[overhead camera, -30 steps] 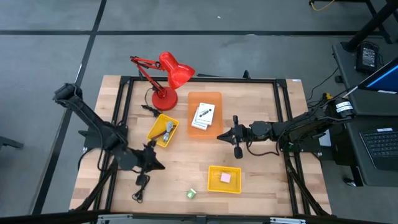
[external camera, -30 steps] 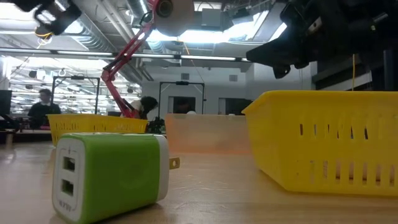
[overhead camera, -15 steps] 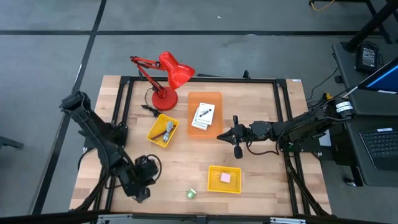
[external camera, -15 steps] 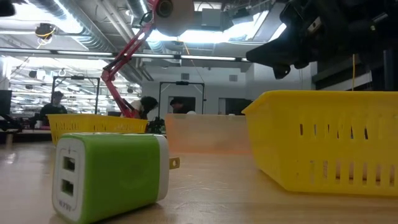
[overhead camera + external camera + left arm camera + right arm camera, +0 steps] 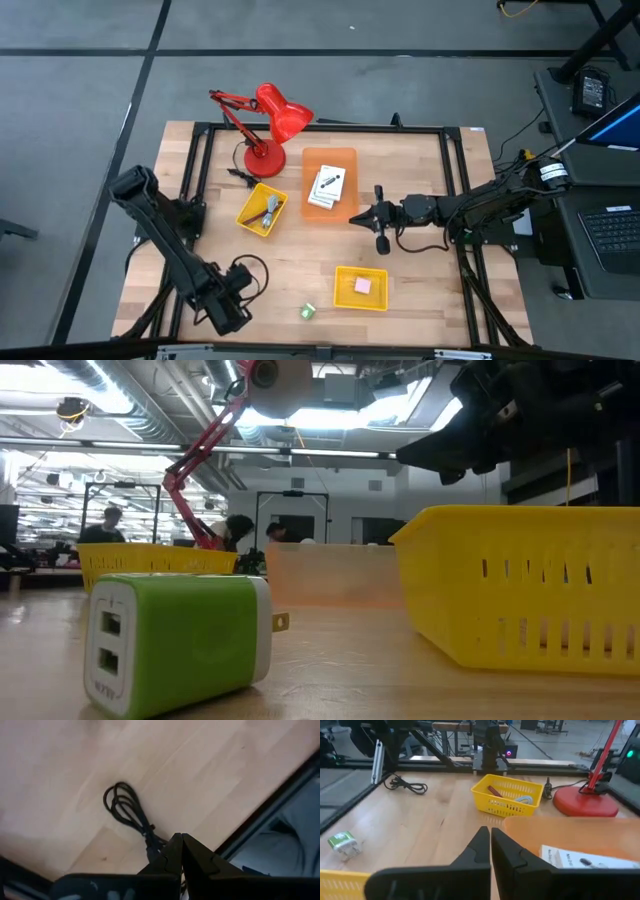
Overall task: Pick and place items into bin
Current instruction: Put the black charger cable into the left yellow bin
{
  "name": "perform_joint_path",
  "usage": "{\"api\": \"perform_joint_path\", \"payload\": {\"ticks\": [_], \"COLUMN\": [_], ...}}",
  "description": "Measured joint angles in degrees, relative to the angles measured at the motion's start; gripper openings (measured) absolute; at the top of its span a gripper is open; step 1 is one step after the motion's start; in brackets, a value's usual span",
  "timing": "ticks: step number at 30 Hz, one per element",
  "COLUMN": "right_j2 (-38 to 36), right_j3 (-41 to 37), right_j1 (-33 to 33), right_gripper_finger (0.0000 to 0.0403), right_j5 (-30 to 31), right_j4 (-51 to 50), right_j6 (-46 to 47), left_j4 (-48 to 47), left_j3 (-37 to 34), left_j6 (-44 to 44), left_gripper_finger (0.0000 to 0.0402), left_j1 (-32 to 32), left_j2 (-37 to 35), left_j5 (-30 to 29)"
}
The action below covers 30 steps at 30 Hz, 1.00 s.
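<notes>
My left gripper (image 5: 179,840) is shut and hovers over the near-left part of the table, above the straight end of the black cord (image 5: 127,810). The cord lies coiled flat on the wood and also shows in the right wrist view (image 5: 409,785) with nothing on it. My right gripper (image 5: 353,218) is shut and waits mid-table beside the orange bin (image 5: 345,160), where two white cards (image 5: 326,186) lie. A green block (image 5: 308,311) sits near the near edge. A pink block (image 5: 362,285) lies in a yellow basket (image 5: 342,297).
A second yellow basket (image 5: 248,215) left of the orange bin holds a grey piece and a reddish one. The red desk lamp (image 5: 270,125) stands at the far edge. A black frame runs around the table. People show far behind the table in the low view.
My left arm has swung from the table's middle-left toward the near edge. Its wrist has come down over the place where the black cord lies. The cord has stayed where it was.
</notes>
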Motion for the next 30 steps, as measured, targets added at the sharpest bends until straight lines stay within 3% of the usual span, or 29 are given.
{"api": "perform_joint_path", "payload": {"ticks": [12,18,30], "right_j2": [0.0,0.0,0.0], "right_j3": [0.0,0.0,0.0], "right_j1": [0.0,-0.1,-0.1], "right_gripper_finger": [0.0000,0.0000,0.0000], "right_j5": [0.0,0.0,-0.2], "right_j4": [0.1,-1.0,-7.1], "right_j6": [-6.9,-8.8,-10.3], "left_j4": [0.7,0.6,0.6], "left_j3": [0.1,0.1,0.1], "left_j6": [-16.3,-23.8,-30.0], "left_gripper_finger": [0.0004,0.0004,0.0004], "left_j1": [-1.0,-2.4,-4.9], "left_j2": [1.9,1.9,1.9], "left_j5": [4.4,3.0,-1.9]}}
